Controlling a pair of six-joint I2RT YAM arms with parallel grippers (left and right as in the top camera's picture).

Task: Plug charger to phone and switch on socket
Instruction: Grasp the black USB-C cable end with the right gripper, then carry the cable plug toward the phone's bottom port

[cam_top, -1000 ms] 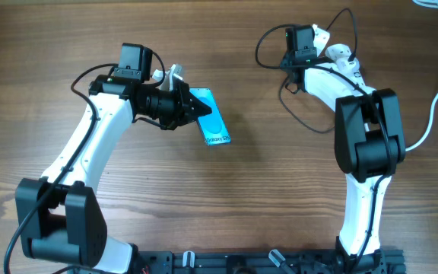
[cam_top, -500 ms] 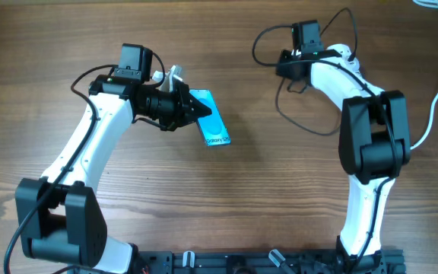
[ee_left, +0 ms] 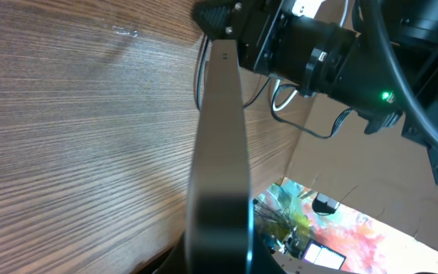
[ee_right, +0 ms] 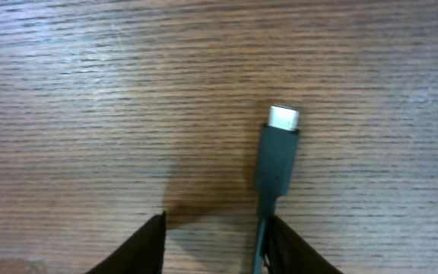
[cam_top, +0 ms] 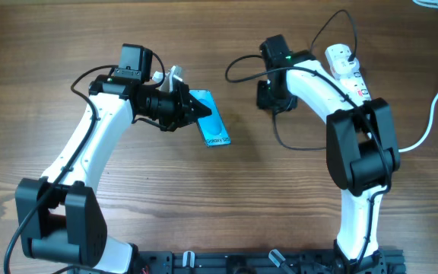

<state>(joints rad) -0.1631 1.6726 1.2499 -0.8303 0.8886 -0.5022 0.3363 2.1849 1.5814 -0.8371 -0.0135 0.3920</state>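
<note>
your left gripper [cam_top: 198, 109] is clamped on one end of the phone [cam_top: 215, 125]. the rest of the phone sticks out past the fingertips, with its cyan screen facing up in the overhead view. from the left wrist you see it edge-on, running straight ahead of the fingers. it is held up in the air, well clear of the table [cam_top: 265, 198].

your right gripper [ee_right: 217, 221] has its fingers apart, with bare wood showing between them. the charger [ee_right: 276, 164] lies on the table just ahead of that gripper, silver tip pointing away from it, and its black cable runs back along the inner side of one finger. the socket [cam_top: 346, 62] sits well off behind that gripper, beside the right arm.
</note>
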